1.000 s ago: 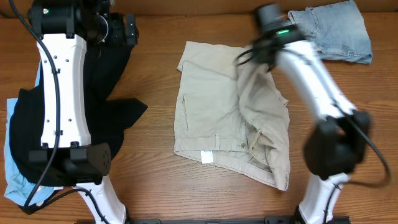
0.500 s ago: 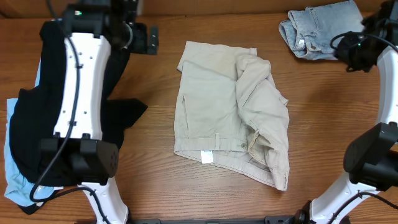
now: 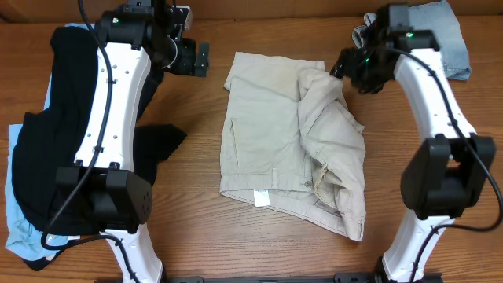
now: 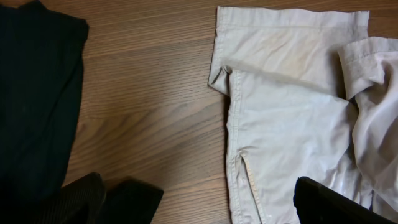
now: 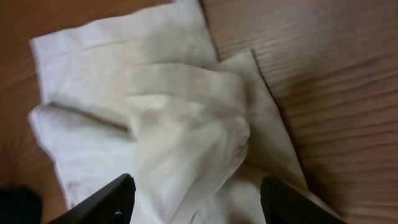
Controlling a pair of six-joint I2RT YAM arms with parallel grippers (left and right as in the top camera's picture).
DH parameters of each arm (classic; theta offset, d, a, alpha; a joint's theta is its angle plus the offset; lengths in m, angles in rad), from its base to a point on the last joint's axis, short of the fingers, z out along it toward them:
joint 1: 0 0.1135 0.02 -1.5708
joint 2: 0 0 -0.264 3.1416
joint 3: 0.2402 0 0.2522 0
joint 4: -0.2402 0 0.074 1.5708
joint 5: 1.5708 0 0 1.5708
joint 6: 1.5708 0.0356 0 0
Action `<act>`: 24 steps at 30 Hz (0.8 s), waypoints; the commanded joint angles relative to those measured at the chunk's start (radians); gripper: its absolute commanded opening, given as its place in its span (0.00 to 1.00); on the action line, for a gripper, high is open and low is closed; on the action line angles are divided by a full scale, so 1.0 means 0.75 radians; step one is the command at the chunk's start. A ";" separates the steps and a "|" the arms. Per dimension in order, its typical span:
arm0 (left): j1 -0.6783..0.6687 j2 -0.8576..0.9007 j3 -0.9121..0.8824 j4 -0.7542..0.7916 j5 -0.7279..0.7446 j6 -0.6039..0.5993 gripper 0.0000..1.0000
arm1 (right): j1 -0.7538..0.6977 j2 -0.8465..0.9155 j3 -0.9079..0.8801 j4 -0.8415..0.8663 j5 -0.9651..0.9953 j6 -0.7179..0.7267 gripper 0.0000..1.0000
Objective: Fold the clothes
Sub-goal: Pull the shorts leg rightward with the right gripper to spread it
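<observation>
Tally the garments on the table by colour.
Beige shorts: 1
Black garment: 1
Pale-blue garment: 1
Denim shorts: 1
Total: 4

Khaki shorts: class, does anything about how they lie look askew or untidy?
Yes. The khaki shorts are only half flat: the leg nearer the denim shorts is flopped over in a wrinkled, crooked heap, its edges not aligned.

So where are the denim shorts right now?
In the overhead view, the denim shorts lie at the far right corner of the table, partly hidden by the right arm, beyond the beige shorts spread mid-table.
</observation>
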 commanded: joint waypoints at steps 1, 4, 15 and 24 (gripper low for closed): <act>0.014 0.012 -0.007 0.004 0.002 0.016 1.00 | 0.004 0.022 -0.098 0.062 -0.017 0.128 0.68; 0.014 0.012 -0.007 0.004 0.002 0.016 1.00 | 0.005 0.022 -0.169 0.153 -0.062 0.130 0.68; 0.014 0.012 -0.009 -0.002 0.001 0.016 1.00 | 0.016 0.005 -0.262 0.340 -0.097 0.130 0.08; 0.013 0.012 -0.014 0.001 0.002 0.043 1.00 | -0.237 -0.215 -0.093 0.165 -0.071 0.063 0.04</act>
